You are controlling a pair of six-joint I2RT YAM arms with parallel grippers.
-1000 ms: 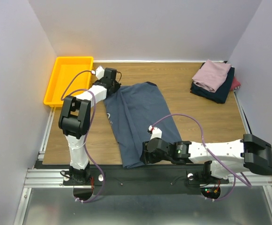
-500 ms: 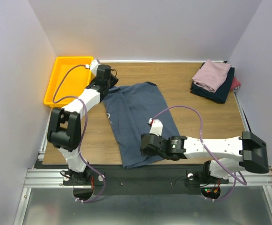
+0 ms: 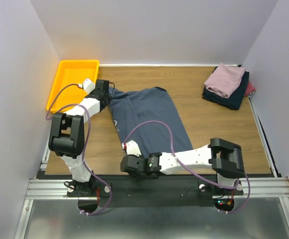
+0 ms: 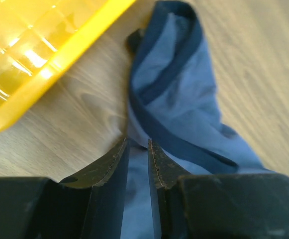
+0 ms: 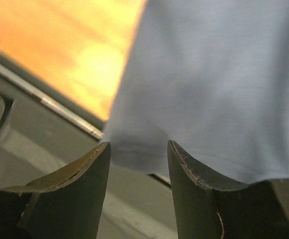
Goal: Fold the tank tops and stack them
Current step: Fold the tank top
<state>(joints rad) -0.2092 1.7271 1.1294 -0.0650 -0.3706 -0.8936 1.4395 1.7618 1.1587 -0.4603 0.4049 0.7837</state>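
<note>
A slate-blue tank top [image 3: 149, 117] with darker trim lies spread in the middle of the table. My left gripper [image 3: 108, 90] is at its far left shoulder, next to the yellow tray. In the left wrist view the gripper [image 4: 138, 143] is part open over the blue cloth [image 4: 179, 84] near a dark-trimmed strap. My right gripper [image 3: 126, 168] is at the top's near left hem corner, at the table's front edge. In the right wrist view the gripper [image 5: 138, 145] is open, with the hem corner [image 5: 134, 149] hanging between the fingers, not pinched. A mauve-pink top [image 3: 226, 78] lies folded on a navy one [image 3: 223, 98], with a maroon one [image 3: 251, 89] beside them.
A yellow plastic tray [image 3: 59, 94] stands at the back left, and its rim shows close by in the left wrist view [image 4: 45, 79]. The folded stack is against the right wall. A metal rail [image 5: 45, 102] runs along the table's front edge.
My right arm has swung left along the front edge to the top's near left corner. My left gripper has moved left and nearer.
</note>
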